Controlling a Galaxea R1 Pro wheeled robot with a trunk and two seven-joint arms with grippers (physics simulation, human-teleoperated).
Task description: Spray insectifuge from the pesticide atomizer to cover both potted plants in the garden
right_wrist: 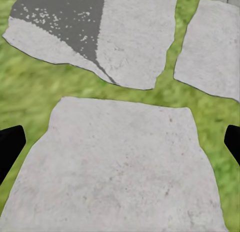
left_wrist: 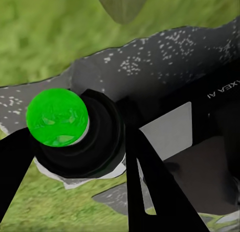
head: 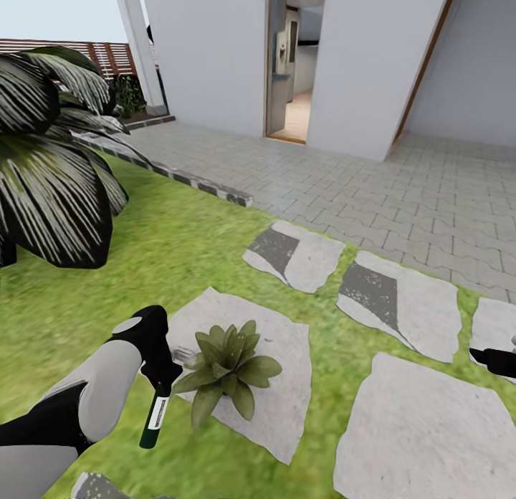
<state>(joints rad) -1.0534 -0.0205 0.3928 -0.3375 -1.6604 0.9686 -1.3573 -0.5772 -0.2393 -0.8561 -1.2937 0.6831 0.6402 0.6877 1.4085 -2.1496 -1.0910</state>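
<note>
Our left hand [head: 159,373] is clamped on the pesticide atomizer [head: 154,415], bottle hanging just beside 1 potted plant [head: 228,366]; our right hand [right_wrist: 120,142] is spread, holding nothing. The bottle looks rigid, light, probably slick, so we'd hold near its spray head.

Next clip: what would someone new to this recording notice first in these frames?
The left end effector holds the dark-green pesticide atomizer with its base hanging down, right beside a small potted plant sitting on a grey stepping stone in the lawn. A big striped-leaf plant looms at the left of the head view, and an open doorway in the white house wall lies ahead.
</note>
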